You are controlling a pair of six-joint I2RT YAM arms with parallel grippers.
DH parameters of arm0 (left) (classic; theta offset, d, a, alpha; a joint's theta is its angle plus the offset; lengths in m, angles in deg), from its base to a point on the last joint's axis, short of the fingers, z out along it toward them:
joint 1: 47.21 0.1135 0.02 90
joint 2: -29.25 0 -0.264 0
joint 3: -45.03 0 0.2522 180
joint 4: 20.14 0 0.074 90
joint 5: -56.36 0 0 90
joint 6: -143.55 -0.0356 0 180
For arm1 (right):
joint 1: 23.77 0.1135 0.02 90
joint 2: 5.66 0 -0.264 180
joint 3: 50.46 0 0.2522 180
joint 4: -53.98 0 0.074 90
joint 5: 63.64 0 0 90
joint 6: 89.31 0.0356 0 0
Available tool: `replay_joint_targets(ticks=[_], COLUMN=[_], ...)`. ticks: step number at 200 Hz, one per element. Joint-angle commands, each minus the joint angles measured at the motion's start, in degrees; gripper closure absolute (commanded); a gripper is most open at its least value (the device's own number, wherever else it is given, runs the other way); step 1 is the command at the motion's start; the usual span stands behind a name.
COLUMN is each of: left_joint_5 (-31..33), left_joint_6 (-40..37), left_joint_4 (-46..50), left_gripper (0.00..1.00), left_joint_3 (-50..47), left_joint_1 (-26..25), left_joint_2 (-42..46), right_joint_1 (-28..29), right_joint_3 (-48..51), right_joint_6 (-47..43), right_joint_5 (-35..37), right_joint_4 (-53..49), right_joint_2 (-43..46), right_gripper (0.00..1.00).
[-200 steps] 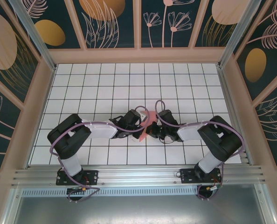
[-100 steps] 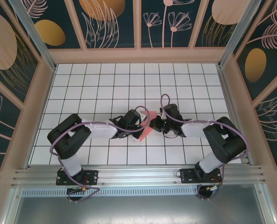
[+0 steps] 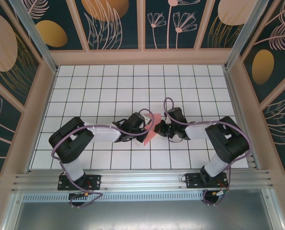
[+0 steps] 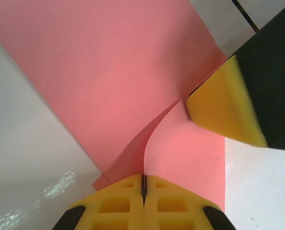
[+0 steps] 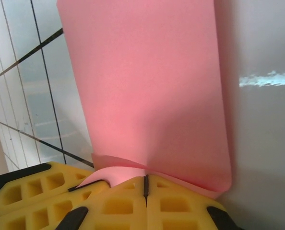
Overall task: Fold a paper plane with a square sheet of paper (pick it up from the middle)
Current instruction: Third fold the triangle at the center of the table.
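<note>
Left gripper (image 4: 143,184): jaws fully together, pinching the near edge of the square sheet of paper (image 4: 109,72), where a curved flap runs down into the seam between the pads.

Right gripper (image 5: 145,184): also shut, but empty, pressing on the fold of the same pink sheet. One yellow pad (image 4: 221,110) of this gripper presses on the sheet at the right of the left wrist view.

Location of the sheet: mid-table between the two grippers. It is held by the left one only and bowed rather than flat, with one corner pointing toward the near edge.

Change noted over the last second: the left arm has not moved. The right forearm has swung away from the near edge and its gripper has moved away from the left one. The paper has barely changed.

Assessment: a fold appears to be in progress, with the right gripper pressing along the fold. No sharp crease or dart shape is evident, so the plane is judged well short of finished.

Beyond the grippers lies the white-tiled table (image 3: 133,86).
</note>
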State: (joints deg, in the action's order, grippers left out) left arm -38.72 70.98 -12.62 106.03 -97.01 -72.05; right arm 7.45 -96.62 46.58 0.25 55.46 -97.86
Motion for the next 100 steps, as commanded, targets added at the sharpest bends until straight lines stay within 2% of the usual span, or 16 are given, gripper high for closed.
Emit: replay_joint_targets(ticks=[1,40,72,100], left_joint_5=[0.69,0.53,0.40,0.59], left_joint_6=[0.42,0.42,0.42,0.26], left_joint_4=[5.27,5.32,5.45,5.71], left_gripper=[0.95,0.95,0.95,0.95], left_joint_3=[-1.10,-0.84,-0.55,-0.62], left_joint_1=[0.36,0.33,0.34,0.32], left_joint_2=[-2.39,-2.28,-2.46,-2.28], right_joint_1=[-2.38,-4.49,-5.23,-5.91], right_joint_3=[-1.35,0.11,0.90,0.04], right_joint_6=[-2.33,-3.35,-3.56,-4.18], right_joint_5=[-1.15,-3.14,-2.00,-1.72], right_joint_4=[-2.25,-0.03,0.24,-1.39], right_joint_2=[3.17,0.53,-2.48,-1.07], right_gripper=[0.95,0.95,0.95,0.95])
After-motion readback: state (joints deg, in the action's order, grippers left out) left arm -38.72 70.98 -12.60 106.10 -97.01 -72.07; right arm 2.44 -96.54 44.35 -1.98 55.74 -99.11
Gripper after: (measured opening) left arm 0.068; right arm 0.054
